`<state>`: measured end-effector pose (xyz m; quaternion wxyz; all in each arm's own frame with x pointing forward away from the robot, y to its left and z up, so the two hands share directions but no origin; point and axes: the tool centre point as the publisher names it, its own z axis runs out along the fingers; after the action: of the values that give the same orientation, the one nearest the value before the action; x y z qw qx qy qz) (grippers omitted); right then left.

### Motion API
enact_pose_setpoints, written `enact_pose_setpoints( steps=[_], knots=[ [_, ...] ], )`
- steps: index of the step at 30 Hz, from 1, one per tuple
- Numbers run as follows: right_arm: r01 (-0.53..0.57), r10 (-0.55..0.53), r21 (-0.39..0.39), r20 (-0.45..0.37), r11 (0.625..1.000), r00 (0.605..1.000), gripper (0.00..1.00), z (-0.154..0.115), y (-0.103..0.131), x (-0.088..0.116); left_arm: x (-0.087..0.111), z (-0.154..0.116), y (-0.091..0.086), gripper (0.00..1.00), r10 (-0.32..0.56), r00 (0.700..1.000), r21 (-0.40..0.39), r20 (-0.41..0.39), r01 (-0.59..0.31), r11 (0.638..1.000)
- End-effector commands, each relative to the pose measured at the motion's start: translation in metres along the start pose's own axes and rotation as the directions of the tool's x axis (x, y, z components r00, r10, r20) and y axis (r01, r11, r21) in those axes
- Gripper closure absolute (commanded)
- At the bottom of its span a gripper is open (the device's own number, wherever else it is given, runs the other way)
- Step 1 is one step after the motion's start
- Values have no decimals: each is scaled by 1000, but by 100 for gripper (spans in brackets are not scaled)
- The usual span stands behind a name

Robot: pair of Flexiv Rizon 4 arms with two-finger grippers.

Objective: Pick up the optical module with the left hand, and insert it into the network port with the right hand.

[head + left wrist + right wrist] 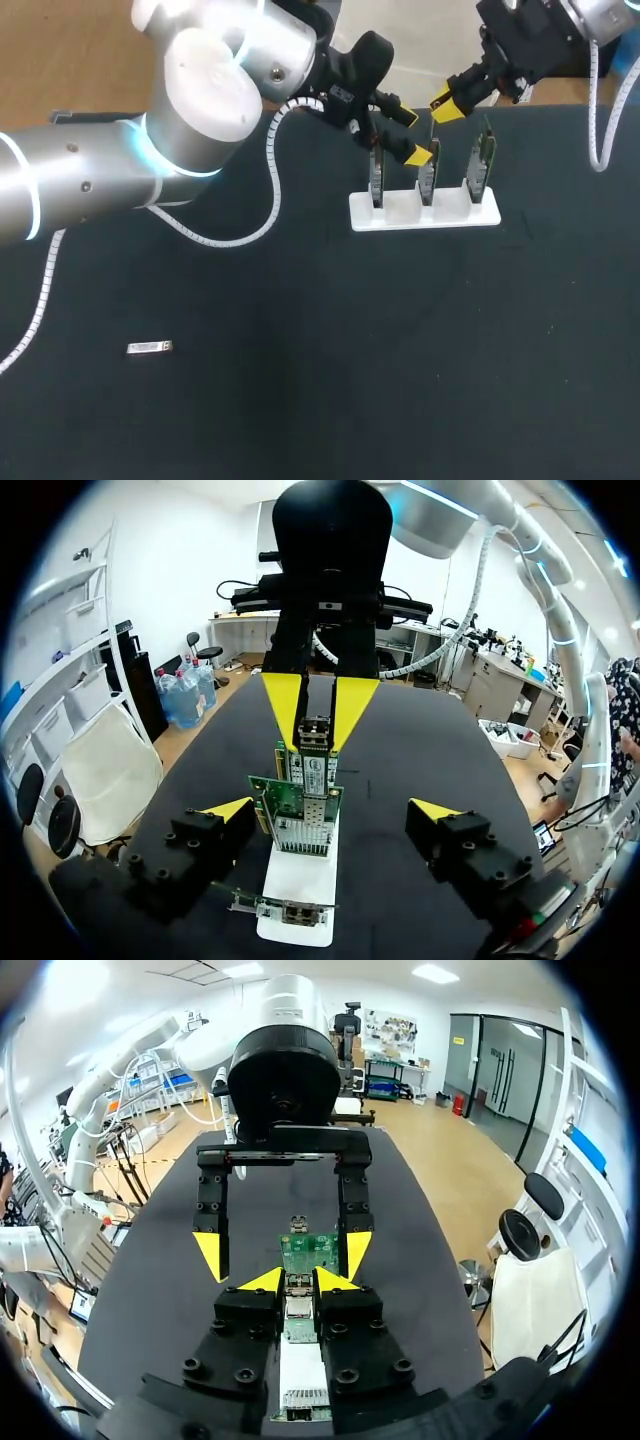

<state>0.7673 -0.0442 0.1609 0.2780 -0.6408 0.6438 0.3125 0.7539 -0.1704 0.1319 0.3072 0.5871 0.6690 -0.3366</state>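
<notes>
Head view first: a white stand (400, 215) sat toward the far side of the table (300, 400) with three boards (428, 180) slotted upright in it. I'd guess that was so a gripper could come straight down on their top edges. The left gripper (408, 133) and right gripper (447, 103) both hung over those edges. A small silver module (150, 347) lay flat on the table, well apart from the stand, with nothing holding it.

Left wrist view: the left gripper's fingers were spread wide and empty, one on either side of the row of boards. Just ahead, the right gripper's yellow tips were pinched in on a little metal piece (315, 732) at the top of a board.

Right wrist view: same story, the tips were nearly together and touching that piece from both sides. I couldn't tell if it was a second module going in or the port itself. My read is the narrow pinch was to keep it lined up for a push down.
</notes>
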Motion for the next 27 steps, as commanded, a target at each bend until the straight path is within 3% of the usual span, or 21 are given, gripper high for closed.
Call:
enact_pose_setpoints(
  steps=[1, 10, 11, 12, 27],
  knots=[
    [-4, 4, 3, -2, 1000, 1000, 100, 1, 1, 1, -1, 1, 2, 0, -2, 1000, 3, -5, 2, 1000],
    [-10, 10, 2, -1, 1000, 1000, 100, 3, 1, 3, -1, 1, 2, 0, -2, 1000, 3, -5, 2, 1000],
    [-10, 10, 3, -1, 1000, 1000, 93, 3, 1, 3, -1, 1, 2, 0, -2, 1000, 3, -5, 2, 1000],
    [-10, 10, 4, -1, 1000, 1000, 0, 3, 1, 3, -1, 1, 2, 0, -2, 1000, 3, -5, 2, 1000],
    [-6, 6, 17, 21, 1000, 1000, 0, -5, 1, -1, -1, 1, 2, 0, -2, 1000, 3, -5, 2, 1000]
  ],
)
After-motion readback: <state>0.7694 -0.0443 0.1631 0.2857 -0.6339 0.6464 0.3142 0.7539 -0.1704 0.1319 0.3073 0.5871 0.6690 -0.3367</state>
